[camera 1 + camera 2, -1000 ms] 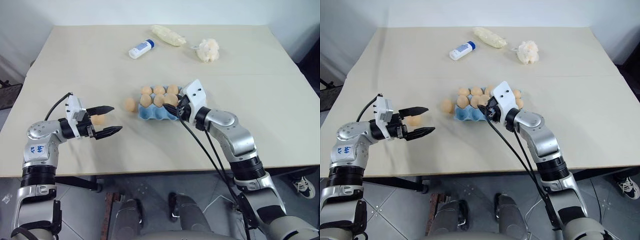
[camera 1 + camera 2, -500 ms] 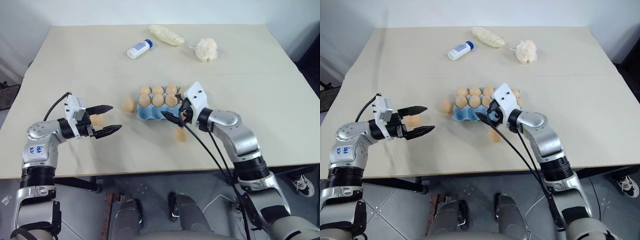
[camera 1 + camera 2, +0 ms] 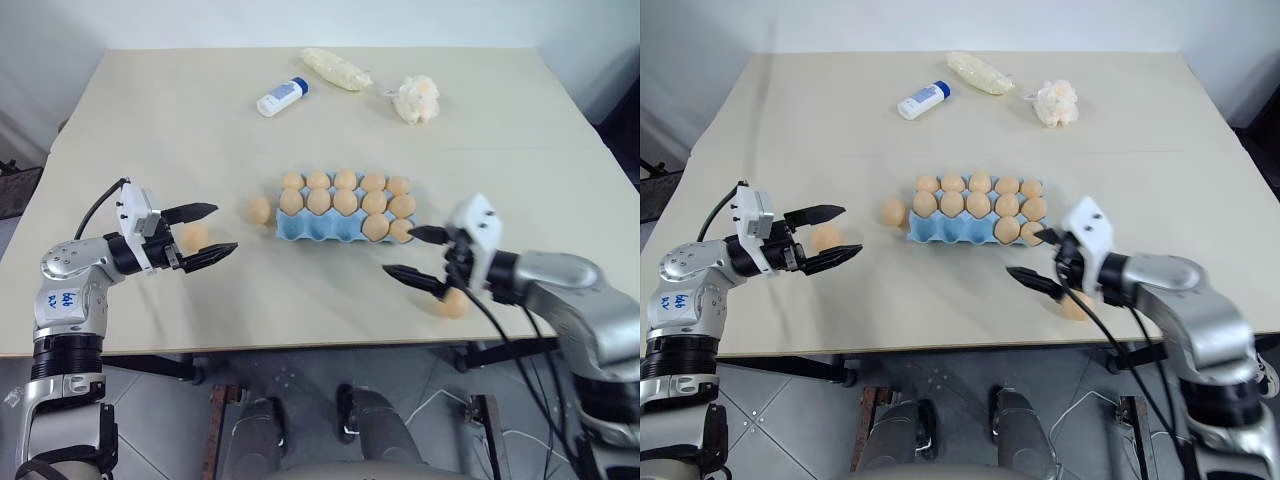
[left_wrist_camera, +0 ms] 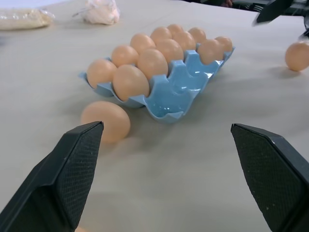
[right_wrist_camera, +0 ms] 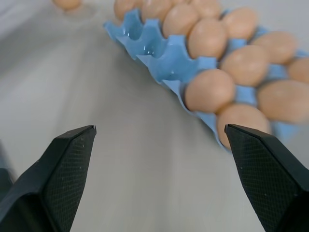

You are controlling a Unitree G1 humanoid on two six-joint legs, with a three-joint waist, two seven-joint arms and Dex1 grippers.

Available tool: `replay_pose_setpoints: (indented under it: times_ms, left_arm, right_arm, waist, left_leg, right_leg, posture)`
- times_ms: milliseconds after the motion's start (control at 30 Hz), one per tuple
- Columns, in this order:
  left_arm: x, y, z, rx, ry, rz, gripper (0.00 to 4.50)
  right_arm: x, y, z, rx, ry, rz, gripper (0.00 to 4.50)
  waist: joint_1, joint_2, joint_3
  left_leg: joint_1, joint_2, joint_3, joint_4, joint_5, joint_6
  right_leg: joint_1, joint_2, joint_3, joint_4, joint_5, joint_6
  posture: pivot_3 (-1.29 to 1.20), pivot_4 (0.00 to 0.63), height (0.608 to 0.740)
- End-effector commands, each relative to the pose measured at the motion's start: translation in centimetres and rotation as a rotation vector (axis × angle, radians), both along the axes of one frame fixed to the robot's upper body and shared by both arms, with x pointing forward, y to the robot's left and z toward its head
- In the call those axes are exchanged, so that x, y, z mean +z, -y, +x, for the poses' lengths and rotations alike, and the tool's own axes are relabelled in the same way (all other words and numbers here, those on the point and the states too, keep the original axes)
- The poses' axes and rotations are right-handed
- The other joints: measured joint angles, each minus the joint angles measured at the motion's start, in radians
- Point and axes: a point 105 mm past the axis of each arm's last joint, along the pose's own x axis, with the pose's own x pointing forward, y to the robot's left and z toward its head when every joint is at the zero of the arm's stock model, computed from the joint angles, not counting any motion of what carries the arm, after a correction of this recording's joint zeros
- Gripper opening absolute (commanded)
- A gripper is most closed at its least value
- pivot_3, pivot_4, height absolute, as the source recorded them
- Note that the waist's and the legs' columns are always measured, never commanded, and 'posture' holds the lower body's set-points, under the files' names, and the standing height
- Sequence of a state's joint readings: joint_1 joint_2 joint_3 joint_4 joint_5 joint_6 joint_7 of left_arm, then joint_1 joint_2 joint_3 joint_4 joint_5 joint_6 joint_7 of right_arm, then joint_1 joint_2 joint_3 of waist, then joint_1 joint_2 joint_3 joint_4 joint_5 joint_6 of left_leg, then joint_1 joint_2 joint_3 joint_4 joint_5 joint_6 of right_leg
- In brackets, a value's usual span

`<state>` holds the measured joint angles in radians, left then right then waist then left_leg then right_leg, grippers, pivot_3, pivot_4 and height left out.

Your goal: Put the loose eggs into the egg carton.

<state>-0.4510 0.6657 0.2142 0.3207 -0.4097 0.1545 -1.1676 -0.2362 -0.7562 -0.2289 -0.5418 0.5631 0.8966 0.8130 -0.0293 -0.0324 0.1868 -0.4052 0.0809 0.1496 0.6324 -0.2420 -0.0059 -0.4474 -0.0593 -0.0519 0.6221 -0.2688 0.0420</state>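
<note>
Both grippers' fingers spread empty, three fragile, roll-prone eggs [image 3: 259, 209] around the carton [image 3: 305, 228] want gentle grips across their middles.

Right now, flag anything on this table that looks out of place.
Three loose eggs lie on the table outside the egg carton: one beside its left end, one by the left gripper, one near the front edge by the right gripper.

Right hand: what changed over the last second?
The right hand drew back rightward from the egg carton, open and empty. A loose egg turned up on the table before the carton, then rolled right to that hand. The left hand and the two other loose eggs stayed put.
</note>
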Motion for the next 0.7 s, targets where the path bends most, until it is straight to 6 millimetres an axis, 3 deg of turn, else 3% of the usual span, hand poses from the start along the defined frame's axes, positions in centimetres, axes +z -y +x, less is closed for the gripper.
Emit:
replay_pose_setpoints:
  times_ms: [33,167,333,567,700]
  left_arm:
    - [0.6,0.5,-0.4,-0.015,0.024,-0.02,4.5]
    - [0.1,1.5,-0.7,-0.034,0.001,-0.043,4.5]
    - [-0.4,2.2,-0.6,-0.046,-0.015,-0.056,4.5]
    - [-0.2,2.4,-0.5,-0.047,-0.013,-0.061,4.5]
    - [-0.2,2.4,-0.6,-0.042,-0.014,-0.062,4.5]
  right_arm:
    - [0.8,1.4,-3.0,0.006,0.001,-0.026,4.47]
    - [0.1,4.1,-4.0,-0.135,0.044,-0.006,4.47]
    - [-0.8,7.3,-2.4,-0.346,0.177,0.0,4.47]
    - [-1.1,10.8,-1.3,-0.59,0.215,0.098,4.47]
    - [-0.4,15.1,-0.7,-0.816,0.269,0.126,4.47]
  waist:
    - [0.003,-0.001,0.0]
    - [0.005,-0.001,-0.001]
    - [-0.001,-0.001,-0.001]
    - [0.001,-0.001,-0.001]
    - [0.001,-0.001,-0.001]
  left_leg:
    - [0.0,0.0,-0.001,0.0,0.0,0.0]
    - [0.001,0.0,-0.002,0.0,0.0,-0.001]
    - [0.001,-0.001,0.001,0.001,0.0,-0.001]
    - [0.001,-0.001,0.0,0.001,0.0,-0.002]
    - [0.001,-0.001,0.001,0.001,0.0,-0.001]
  right_leg:
    - [0.001,0.0,0.0,0.0,0.0,0.0]
    - [0.002,0.0,0.001,-0.001,-0.001,-0.001]
    - [0.003,0.0,0.001,-0.003,0.001,0.002]
    - [0.002,-0.001,0.002,-0.003,0.001,0.002]
    - [0.002,-0.001,0.002,-0.003,0.001,0.002]
  posture:
    - [0.0,0.15,0.74]
    - [0.0,0.15,0.74]
    - [0.0,0.15,0.74]
    - [0.0,0.15,0.74]
    - [0.0,0.15,0.74]
